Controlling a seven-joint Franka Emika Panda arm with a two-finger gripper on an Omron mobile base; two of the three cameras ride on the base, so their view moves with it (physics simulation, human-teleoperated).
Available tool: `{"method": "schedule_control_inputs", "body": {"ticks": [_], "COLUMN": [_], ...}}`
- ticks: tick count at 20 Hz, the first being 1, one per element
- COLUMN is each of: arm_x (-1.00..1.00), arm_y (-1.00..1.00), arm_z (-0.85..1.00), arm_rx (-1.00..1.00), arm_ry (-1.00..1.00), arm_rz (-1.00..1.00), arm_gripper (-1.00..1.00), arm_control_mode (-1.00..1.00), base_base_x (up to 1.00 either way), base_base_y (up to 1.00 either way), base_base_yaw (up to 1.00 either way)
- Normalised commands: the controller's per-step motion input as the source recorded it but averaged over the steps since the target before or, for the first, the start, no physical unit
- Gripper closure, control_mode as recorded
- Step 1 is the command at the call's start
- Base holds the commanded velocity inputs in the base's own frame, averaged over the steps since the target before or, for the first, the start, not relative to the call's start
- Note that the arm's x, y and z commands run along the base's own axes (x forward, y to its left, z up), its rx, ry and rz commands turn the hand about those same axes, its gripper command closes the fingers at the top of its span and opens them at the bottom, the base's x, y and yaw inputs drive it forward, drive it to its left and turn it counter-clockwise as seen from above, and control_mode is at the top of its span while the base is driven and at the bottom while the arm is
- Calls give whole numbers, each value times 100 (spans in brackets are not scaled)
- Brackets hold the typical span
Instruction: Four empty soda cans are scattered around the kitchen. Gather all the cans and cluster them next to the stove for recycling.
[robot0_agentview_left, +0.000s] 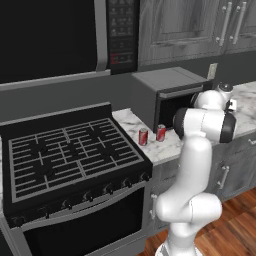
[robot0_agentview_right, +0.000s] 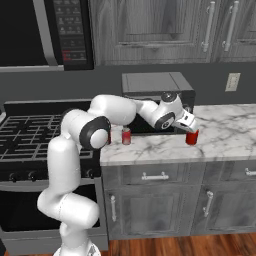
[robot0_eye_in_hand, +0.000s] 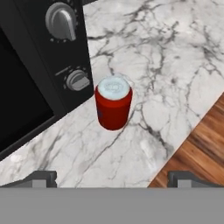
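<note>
Grey-veined white marble counter (robot0_agentview_right: 225, 135) across the middle right of the right base view, grey wood cabinets (robot0_agentview_right: 160, 30) above and below, wood floor (robot0_agentview_right: 200, 247) along the bottom edge. Wide black stove (robot0_agentview_left: 70, 155) with burner grates filling the left of the left base view, a row of front knobs and an oven door beneath, black microwave (robot0_agentview_left: 50, 35) overhead at upper left. Dark boxy countertop oven (robot0_agentview_left: 167, 97) just right of the stove, centre of that frame. Two soda cans (robot0_agentview_left: 143, 136) (robot0_agentview_left: 161, 132) upright side by side on the marble between stove edge and countertop oven, close together though contact cannot be told. Third soda can (robot0_agentview_right: 192, 137) upright at centre right of the right base view, on the counter just in front of the countertop oven's right corner. Same can (robot0_eye_in_hand: 113, 103) at the centre of the hand view, silver top up, beside the oven's knobs, near the counter edge at right. White arm reaching from lower left across to that can, gripper (robot0_agentview_right: 189, 122) poised above and to one side of it, tilted toward it. Jaws spread wide, fingertips (robot0_eye_in_hand: 41, 178) far apart at the bottom corners of the hand view, holding nothing, clear of the can.
</note>
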Motion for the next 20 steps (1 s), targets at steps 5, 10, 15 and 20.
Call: {"method": "schedule_control_inputs", "body": {"ticks": [5,10,15,20], "arm_x": [14,18,20,23], "arm_y": [-21,-3,-2,-3], "arm_z": [-4,-3,-7,-13], "arm_rx": [0,0,0,0], "arm_ry": [0,0,0,0], "arm_rz": [0,0,0,0], "arm_gripper": [-100,-100,-100,-100], "arm_control_mode": [-100,-100,-100,-100], "base_base_x": [0,0,0,0], "base_base_y": [0,0,0,0], "base_base_yaw": [0,0,0,0]}}
